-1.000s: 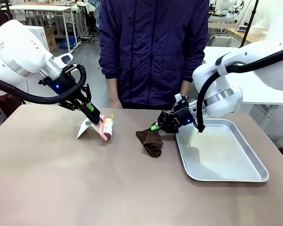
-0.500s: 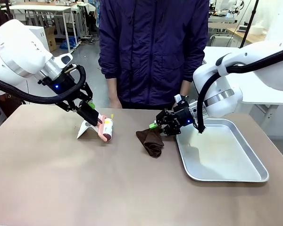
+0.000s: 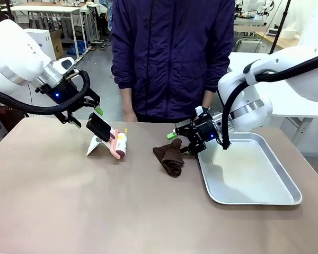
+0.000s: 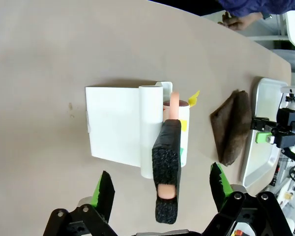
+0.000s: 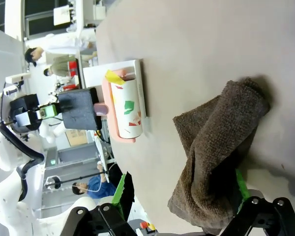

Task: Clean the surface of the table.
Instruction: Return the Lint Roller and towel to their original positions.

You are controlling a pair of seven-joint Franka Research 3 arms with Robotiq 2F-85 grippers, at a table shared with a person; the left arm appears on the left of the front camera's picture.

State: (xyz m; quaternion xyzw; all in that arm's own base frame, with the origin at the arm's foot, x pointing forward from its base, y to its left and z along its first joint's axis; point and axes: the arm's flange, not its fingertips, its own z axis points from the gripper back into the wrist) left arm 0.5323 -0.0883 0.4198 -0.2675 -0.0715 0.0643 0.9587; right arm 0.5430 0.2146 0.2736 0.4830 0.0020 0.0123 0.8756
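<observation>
The table lies below both wide-open grippers; left gripper above a lint roller; right gripper beside a cloth.

Table: large, rectangular, level, with a smooth matte taupe-brown top.
Extent: runs across the whole front view, from the near edge to the far edge by the person.
Surface: mostly bare in the near half; one small dark speck in the left wrist view.

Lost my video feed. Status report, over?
Left gripper open. Right gripper open. Lint roller, brown cloth and tray lie on table.
</observation>
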